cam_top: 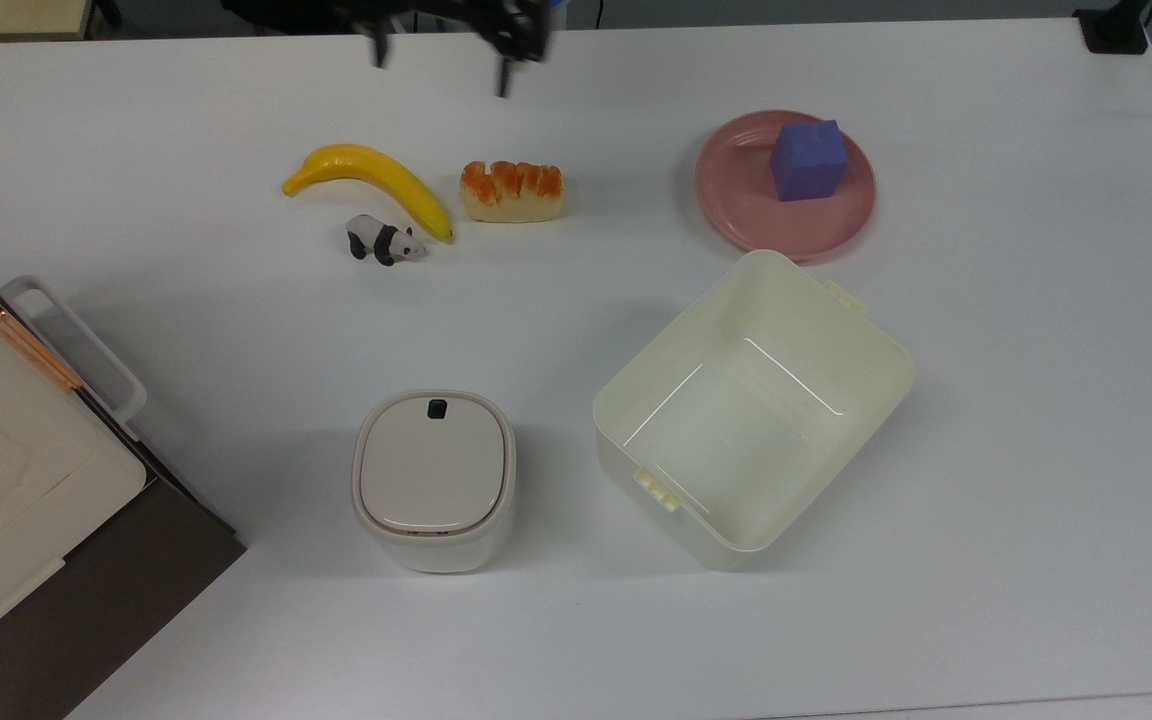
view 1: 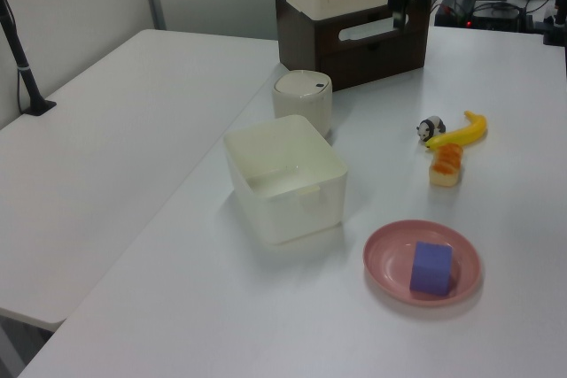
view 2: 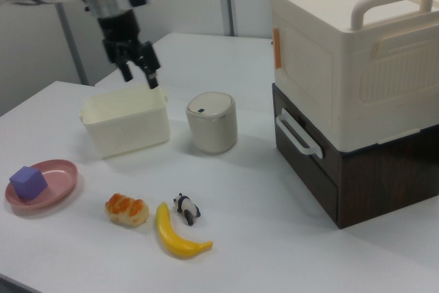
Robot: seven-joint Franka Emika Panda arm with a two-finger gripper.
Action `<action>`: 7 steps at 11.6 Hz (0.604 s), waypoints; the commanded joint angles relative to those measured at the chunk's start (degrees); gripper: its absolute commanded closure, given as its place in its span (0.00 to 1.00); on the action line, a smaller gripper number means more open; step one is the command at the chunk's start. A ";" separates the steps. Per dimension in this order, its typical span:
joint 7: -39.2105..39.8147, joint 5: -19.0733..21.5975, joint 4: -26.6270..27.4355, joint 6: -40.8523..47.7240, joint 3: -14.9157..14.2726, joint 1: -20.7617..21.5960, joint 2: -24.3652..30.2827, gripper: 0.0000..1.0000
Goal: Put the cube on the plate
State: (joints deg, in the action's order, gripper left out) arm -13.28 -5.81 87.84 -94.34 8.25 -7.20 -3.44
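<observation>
One cube (cam_top: 809, 159) sits on the plate (cam_top: 736, 210), gripper (view 2: 140, 75) well apart.

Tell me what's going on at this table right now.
A single robot arm works here. The cube sits on the pink plate, so that job looks done. The gripper hangs in the air, jaws open and empty, away from the plate. The banana, toy bread, panda and cream tub lie untouched.
</observation>
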 commanded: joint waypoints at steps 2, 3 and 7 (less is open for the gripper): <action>11.85 6.42 -1.97 1.70 -11.39 1.49 1.95 0.00; 13.01 7.12 -2.06 1.96 -13.50 1.49 1.95 0.00; 15.65 9.06 -2.15 3.10 -17.82 1.49 3.35 0.00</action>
State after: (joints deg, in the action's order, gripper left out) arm 0.68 1.96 85.72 -94.10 -7.53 -7.11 -1.96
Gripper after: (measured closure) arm 0.000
